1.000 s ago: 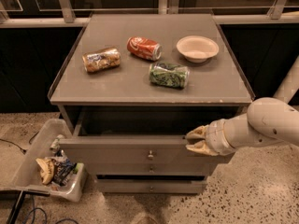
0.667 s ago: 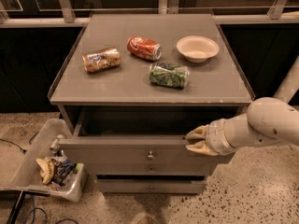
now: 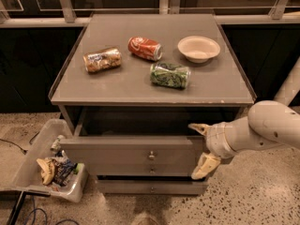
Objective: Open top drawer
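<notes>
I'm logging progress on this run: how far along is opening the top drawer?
Done: the top drawer stands pulled out, a dark gap showing behind its front. In hand: the end effector sits at the front's right end, fingers spread open. Left: perhaps pulling it further, then drawing the arm clear.

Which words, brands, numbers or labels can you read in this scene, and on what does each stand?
No text can be quoted.
Red can: white script, too blurred to read.
Green can: print unreadable.
Gold-brown can: print unreadable.
Wrappers in the floor bin: too small to read.
Top drawer, bowl, and the gripper at the drawer front's right end: no text.
</notes>
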### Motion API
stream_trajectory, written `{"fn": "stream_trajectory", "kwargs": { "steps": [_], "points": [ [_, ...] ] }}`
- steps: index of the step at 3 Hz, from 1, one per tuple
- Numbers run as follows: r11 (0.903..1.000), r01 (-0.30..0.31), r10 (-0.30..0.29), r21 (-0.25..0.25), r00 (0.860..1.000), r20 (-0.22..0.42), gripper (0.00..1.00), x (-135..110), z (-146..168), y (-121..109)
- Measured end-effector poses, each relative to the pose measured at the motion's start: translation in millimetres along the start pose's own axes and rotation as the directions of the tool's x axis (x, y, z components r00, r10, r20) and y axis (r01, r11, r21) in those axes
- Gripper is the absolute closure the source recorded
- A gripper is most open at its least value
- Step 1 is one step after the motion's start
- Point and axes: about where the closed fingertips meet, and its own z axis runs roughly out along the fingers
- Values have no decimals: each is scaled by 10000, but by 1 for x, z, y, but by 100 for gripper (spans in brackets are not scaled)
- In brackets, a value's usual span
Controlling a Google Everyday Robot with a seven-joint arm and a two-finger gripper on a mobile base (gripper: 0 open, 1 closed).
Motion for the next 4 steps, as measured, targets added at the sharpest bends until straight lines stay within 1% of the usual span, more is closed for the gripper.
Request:
{"fn": "stream_trajectory", "kwargs": {
  "steps": [1,2,3,4],
  "points": [
    [10000,1,-1,0,10000,-1,0,0,0,0],
    [9997,168,-174,-191,9994,-312,0,-1,20,3],
    [9997,167,-173,-193,9994,-311,0,-1,20,3],
    [9994,-143,134,-311,9995,-290,0,16,27,10]
  ]
}}
